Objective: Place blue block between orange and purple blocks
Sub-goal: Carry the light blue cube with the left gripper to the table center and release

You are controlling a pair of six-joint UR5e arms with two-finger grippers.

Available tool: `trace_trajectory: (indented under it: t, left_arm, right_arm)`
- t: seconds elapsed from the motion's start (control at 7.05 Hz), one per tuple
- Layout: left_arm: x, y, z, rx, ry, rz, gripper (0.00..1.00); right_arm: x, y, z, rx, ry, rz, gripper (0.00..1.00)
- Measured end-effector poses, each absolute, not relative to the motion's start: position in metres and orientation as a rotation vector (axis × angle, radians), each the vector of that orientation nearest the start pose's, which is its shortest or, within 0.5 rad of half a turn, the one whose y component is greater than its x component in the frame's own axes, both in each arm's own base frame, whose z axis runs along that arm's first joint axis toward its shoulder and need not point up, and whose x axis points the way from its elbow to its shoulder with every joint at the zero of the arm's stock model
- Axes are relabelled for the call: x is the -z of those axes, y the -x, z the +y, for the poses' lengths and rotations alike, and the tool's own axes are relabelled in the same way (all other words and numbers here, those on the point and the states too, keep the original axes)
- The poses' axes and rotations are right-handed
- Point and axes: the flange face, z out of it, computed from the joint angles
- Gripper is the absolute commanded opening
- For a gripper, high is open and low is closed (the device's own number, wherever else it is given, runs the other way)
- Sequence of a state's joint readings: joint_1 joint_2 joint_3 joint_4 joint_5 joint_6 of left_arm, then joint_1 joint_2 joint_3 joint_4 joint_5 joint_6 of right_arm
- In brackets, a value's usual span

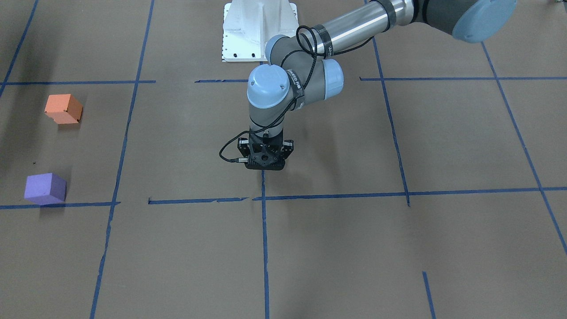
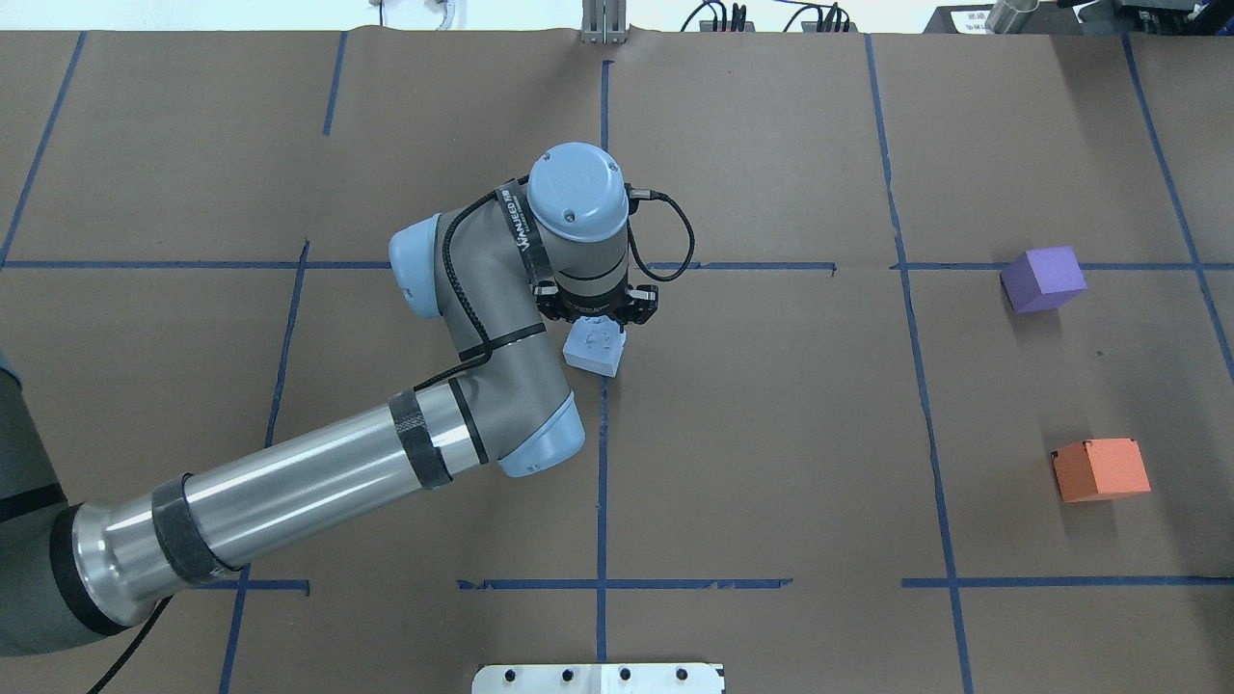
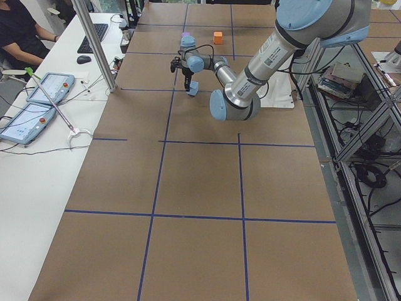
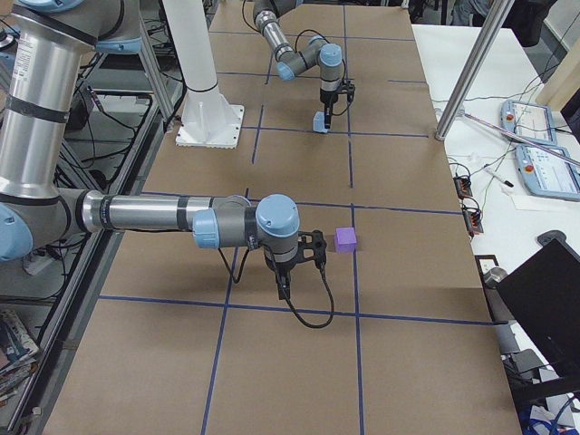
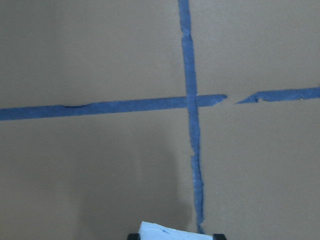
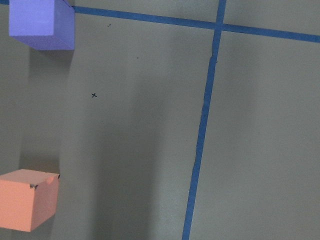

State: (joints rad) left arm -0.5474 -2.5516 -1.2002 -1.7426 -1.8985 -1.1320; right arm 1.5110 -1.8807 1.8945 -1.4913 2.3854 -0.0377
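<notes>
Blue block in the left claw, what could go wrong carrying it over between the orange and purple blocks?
1. The blue block looks skewed in the left claw, so it may slip or land crooked.
2. The gap between the orange block and the purple block lies far across the table, and the right arm hangs close to the purple block, so the arms could collide.

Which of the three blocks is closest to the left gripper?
The blue block, which is directly at the left gripper. The purple block and the orange block both sit far off on the robot's right side.
</notes>
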Motion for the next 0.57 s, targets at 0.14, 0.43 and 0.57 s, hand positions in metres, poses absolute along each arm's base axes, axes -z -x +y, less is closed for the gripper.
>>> trace_trajectory:
  t: [0.14, 0.43, 0.57]
  left_arm:
    - [-0.17, -0.644, -0.509, -0.018, -0.094, 0.824, 1.0]
    - [-0.162, -0.641, -0.51, -0.002, -0.107, 0.831, 1.0]
    - [-0.151, -0.63, -0.511, 0.004, -0.125, 0.855, 1.0]
  right_arm:
    - [-0.62, -0.039, -0.371, 0.131, -0.08, -0.818, 1.0]
    - [-0.618, -0.037, -0.372, 0.13, -0.083, -0.827, 1.0]
    - [-0.612, -0.034, -0.375, 0.112, -0.079, -0.838, 1.0]
